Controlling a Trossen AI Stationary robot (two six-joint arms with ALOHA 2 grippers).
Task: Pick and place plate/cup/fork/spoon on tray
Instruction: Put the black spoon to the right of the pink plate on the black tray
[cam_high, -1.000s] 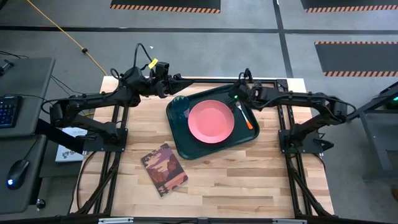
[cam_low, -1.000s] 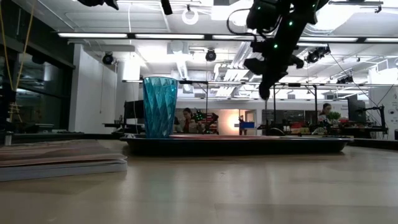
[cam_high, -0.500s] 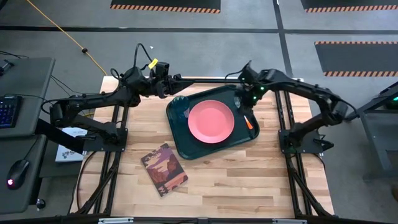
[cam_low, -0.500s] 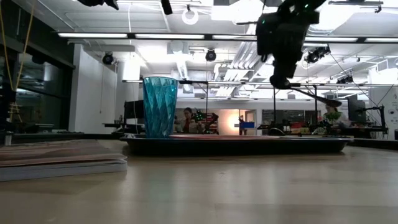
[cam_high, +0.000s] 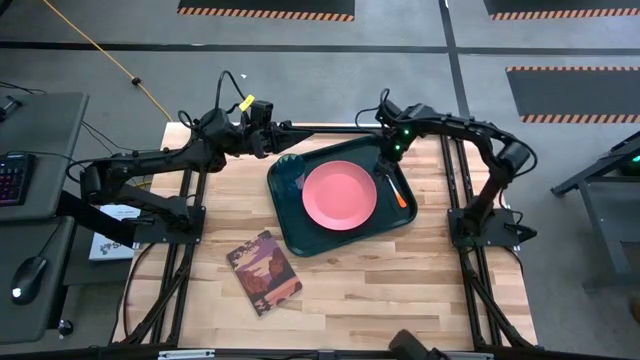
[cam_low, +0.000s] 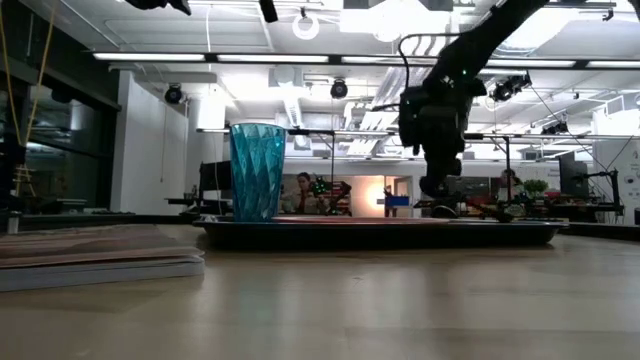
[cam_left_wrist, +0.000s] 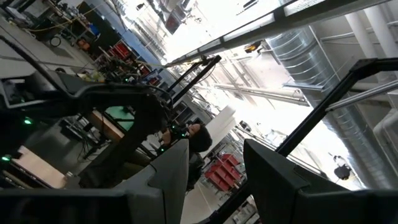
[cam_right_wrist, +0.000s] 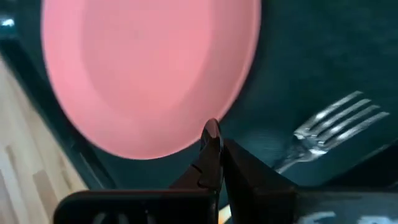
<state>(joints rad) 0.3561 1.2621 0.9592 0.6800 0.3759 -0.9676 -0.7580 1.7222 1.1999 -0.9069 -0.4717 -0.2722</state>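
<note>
right gripper (cam_right_wrist: 214, 163) pinching spoon (cam_right_wrist: 211, 140), beside fork (cam_right_wrist: 333, 124)

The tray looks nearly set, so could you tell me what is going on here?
The tray holds the plate, the cup at its left end and the fork on its right side. The right pincer hovers low over the tray beside the fork, shut on the spoon, apparently about to set it down. The left pincer waits off the tray's far left corner, open and empty.

Grey floor (cam_high: 560, 300), hazard-striped mats (cam_high: 265, 10), ceiling strip lights (cam_low: 230, 57).
</note>
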